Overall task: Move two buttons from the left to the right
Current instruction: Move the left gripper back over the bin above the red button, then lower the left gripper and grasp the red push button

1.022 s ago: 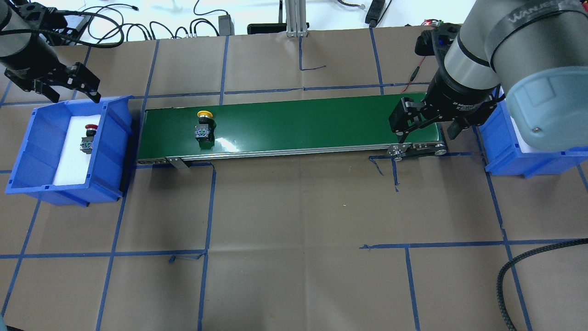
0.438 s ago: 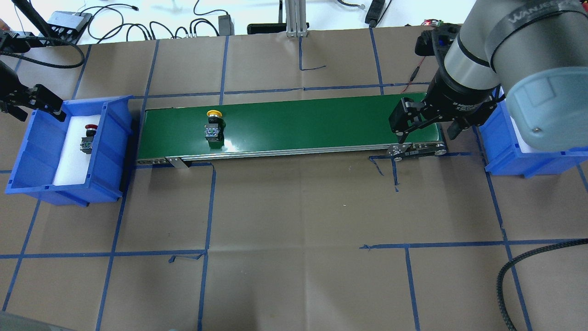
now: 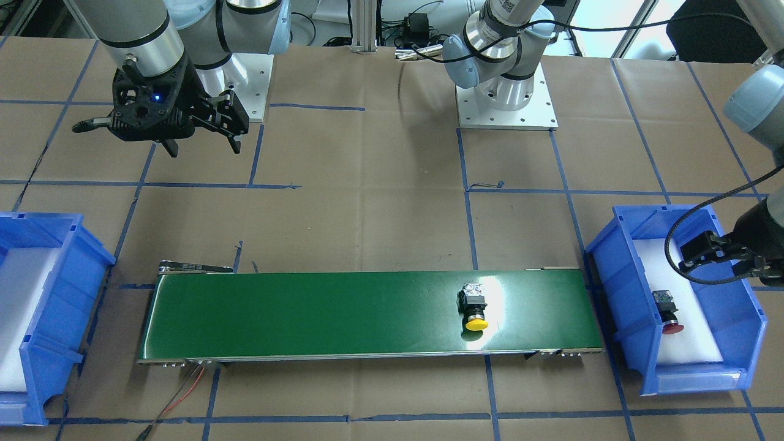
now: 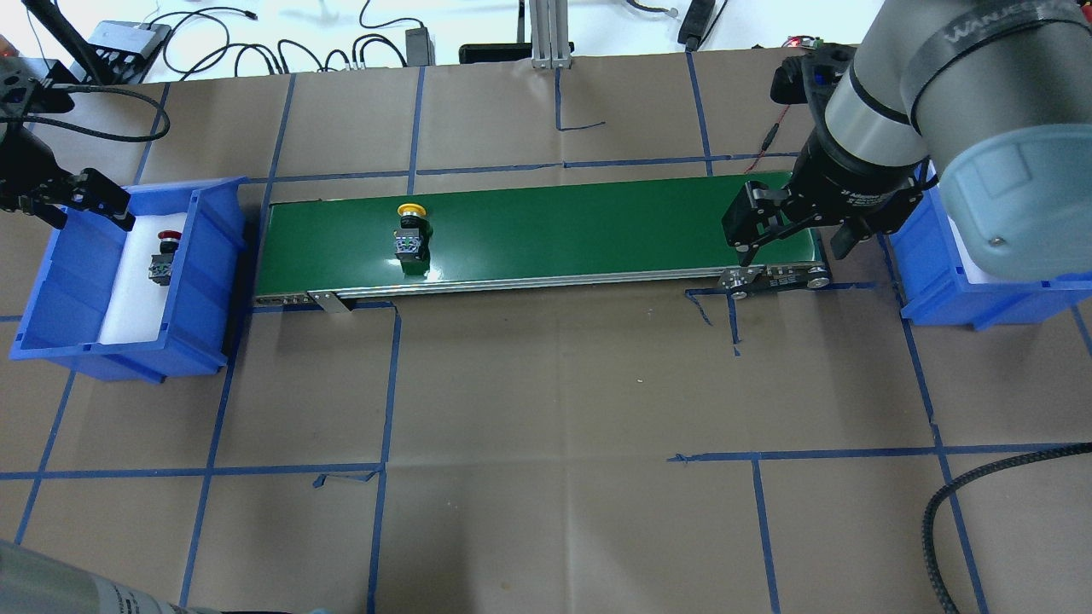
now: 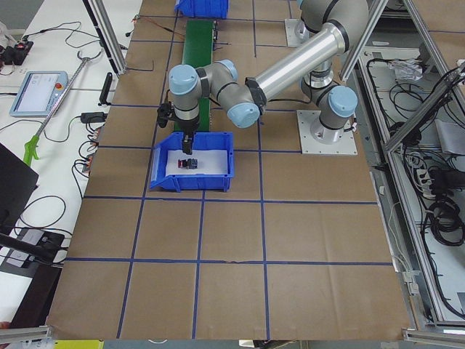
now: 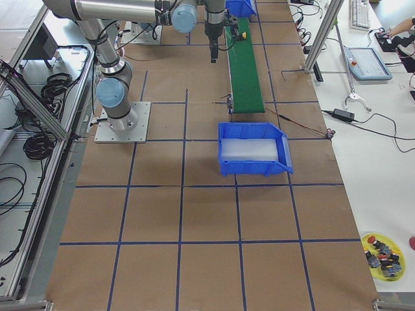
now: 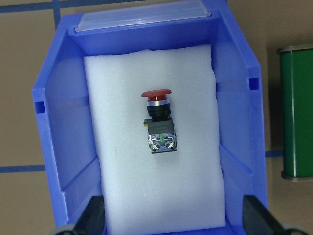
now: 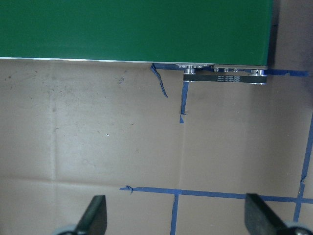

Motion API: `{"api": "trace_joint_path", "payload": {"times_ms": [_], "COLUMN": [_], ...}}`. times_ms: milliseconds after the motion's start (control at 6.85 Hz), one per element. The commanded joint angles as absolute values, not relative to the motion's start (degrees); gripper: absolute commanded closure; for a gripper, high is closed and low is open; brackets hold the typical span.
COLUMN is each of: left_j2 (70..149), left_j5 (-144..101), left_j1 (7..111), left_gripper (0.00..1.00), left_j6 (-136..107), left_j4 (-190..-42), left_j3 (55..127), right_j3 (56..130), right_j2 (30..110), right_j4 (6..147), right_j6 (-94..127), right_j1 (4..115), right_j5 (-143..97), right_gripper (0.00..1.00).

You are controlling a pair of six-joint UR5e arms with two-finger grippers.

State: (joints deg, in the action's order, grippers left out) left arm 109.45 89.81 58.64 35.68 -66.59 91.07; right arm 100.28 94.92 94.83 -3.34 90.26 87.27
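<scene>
Mostly, right bin (image 4: 938, 286) hidden behind right arm (image 4: 981, 111), left gripper (image 4: 81, 209) edge-cropped.

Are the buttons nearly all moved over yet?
Not yet. Done: the yellow button lies on the green belt, near its left end. In hand: the open left hand hovers over the left bin, where the red button lies. Left: both must reach the right bin; the open right hand hovers by the belt's right end.

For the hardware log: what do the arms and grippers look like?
The left arm and right arm are silver-grey tubes with pale blue joint caps; the right bears a black band with white lettering. Left gripper and right gripper are black, two-fingered. A black braided cable loops by the left wrist; a blue light glows at the right.
</scene>
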Motion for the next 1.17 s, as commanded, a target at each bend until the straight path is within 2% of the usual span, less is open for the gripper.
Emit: {"api": "trace_joint_path", "payload": {"times_ms": [0,292,584,1022], "left_j2": [112.8,114.2,118.9,120.5], "left_j5": [89.6,89.5,89.6,89.4], "left_j1": [58.7,58.7,58.6,58.8], "left_gripper": [0.01,0.01,0.01,0.01], "left_j6": [35.9,35.9,36.1,35.9], "left_j4": [-61.7,-59.4,-53.0,-52.8], "left_j3": [93.2,94.1,94.1,94.2], "right_j3": [100.3,100.3,100.3,100.3], "right_j2": [94.9,94.9,94.9,94.9], "right_j4": [94.8,94.8,94.8,94.8], "right_j6": [-3.3,-3.3,-3.3,-3.3], "right_j1": [90.3,90.3,90.3,90.3], "right_j5": [87.3,87.3,87.3,87.3], "right_gripper": [0.0,0.0,0.0,0.0]}}
